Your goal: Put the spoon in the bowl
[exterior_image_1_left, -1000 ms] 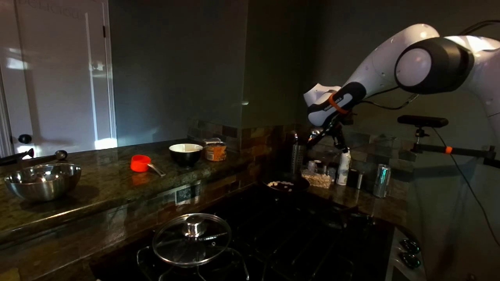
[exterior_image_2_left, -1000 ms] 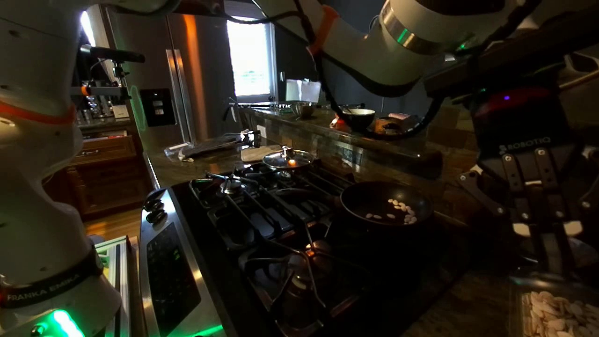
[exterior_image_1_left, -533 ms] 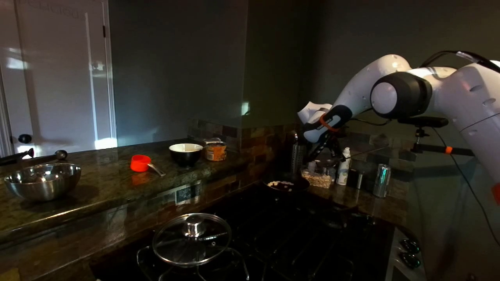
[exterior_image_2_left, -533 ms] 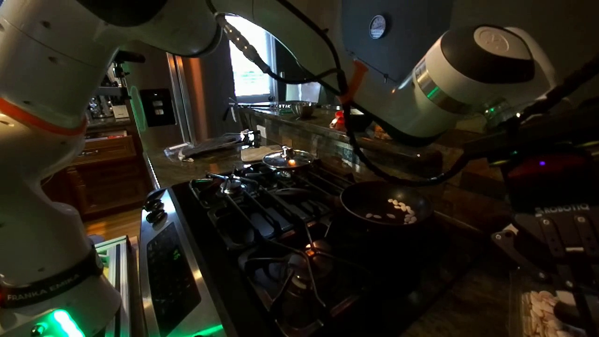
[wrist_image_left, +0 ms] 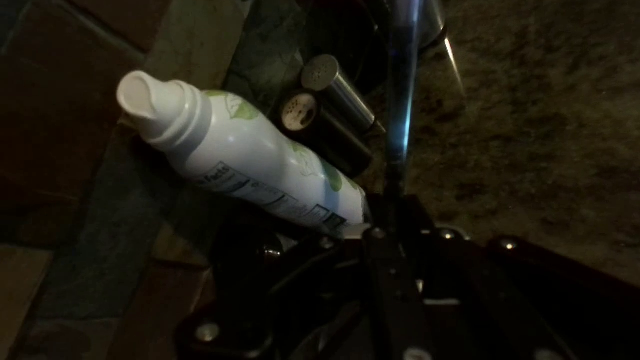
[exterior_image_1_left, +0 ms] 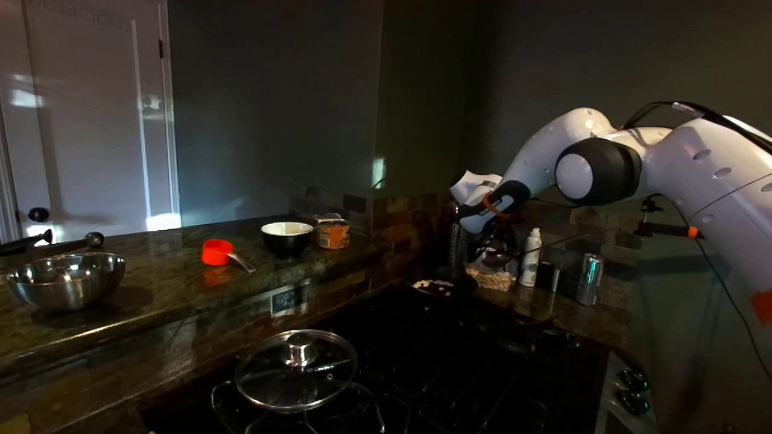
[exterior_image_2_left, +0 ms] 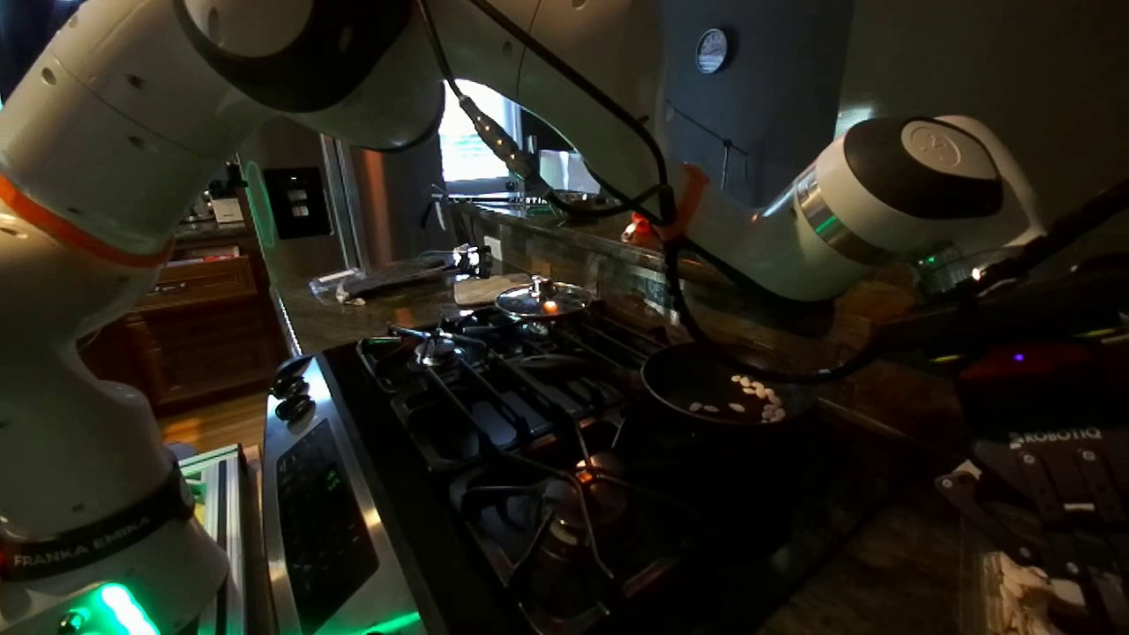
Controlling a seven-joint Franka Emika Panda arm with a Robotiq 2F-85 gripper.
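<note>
On my wrist view the spoon [wrist_image_left: 401, 95] gleams like polished metal and the bottle [wrist_image_left: 272, 157] looks smooth, with a soft gloss. In an exterior view I get a black bowl [exterior_image_1_left: 287, 243] with a shiny glaze, a mirror-bright steel bowl [exterior_image_1_left: 66, 286], a red cup [exterior_image_1_left: 217, 252] of smooth plastic, a glass lid [exterior_image_1_left: 295, 374] with a metal knob [exterior_image_1_left: 300, 349], a glossy stone counter [exterior_image_1_left: 163, 280] and a matt wall [exterior_image_1_left: 277, 114].

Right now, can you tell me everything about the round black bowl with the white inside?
The round black bowl has a creamy white inside, narrows toward its bottom and looks ceramic. It stands upright on the dark, speckled, stony counter, close beside an orange-sided container; I can't tell if they touch. Its inside bottom is hidden, so I can't see what's there.
</note>
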